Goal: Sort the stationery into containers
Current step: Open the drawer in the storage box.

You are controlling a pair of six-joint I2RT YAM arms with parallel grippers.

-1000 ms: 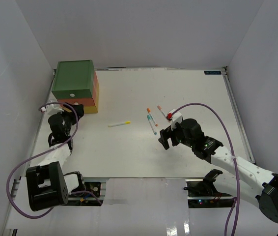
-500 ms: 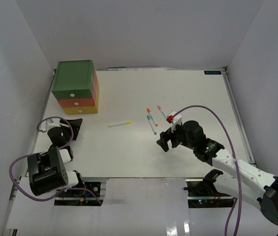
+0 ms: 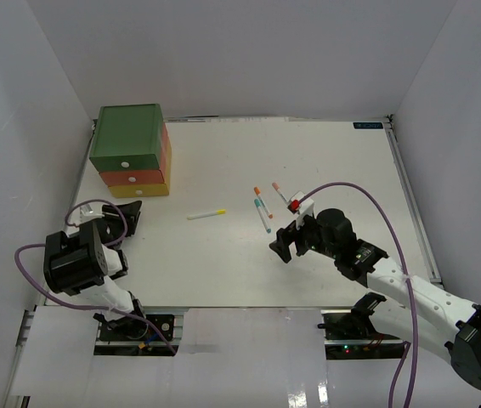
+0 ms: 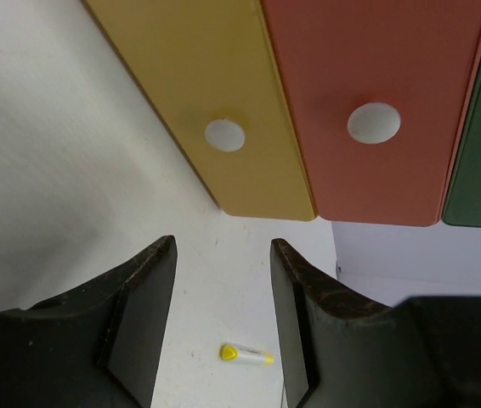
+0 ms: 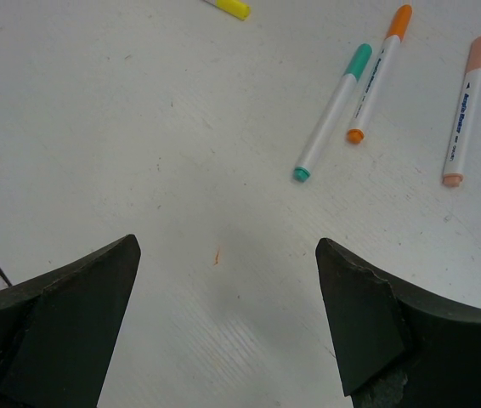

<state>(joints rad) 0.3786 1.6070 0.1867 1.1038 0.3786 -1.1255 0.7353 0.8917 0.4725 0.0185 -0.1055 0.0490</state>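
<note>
Left gripper [image 4: 222, 255]: jaws parted, empty, facing the yellow bottom box drawer [image 4: 181, 76] and orange-red middle box drawer [image 4: 393, 51]. Right gripper [image 5: 223, 263]: jaws spread wide, empty, over the white table [image 5: 121, 127]. Just beyond lie the green-capped white pen [image 5: 330, 119], orange-capped white pen [image 5: 376, 76] and pink-capped white pen [image 5: 463, 110]. The yellow-capped white pen [image 3: 206, 214] lies apart.

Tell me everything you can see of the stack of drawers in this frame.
The stack of drawers stands near the far left corner of the table: three matte boxes, green on top, orange-red in the middle, yellow at the bottom, each front bearing a small white round knob. All three look shut. The left gripper, open, sits just in front, apart from it.
</note>
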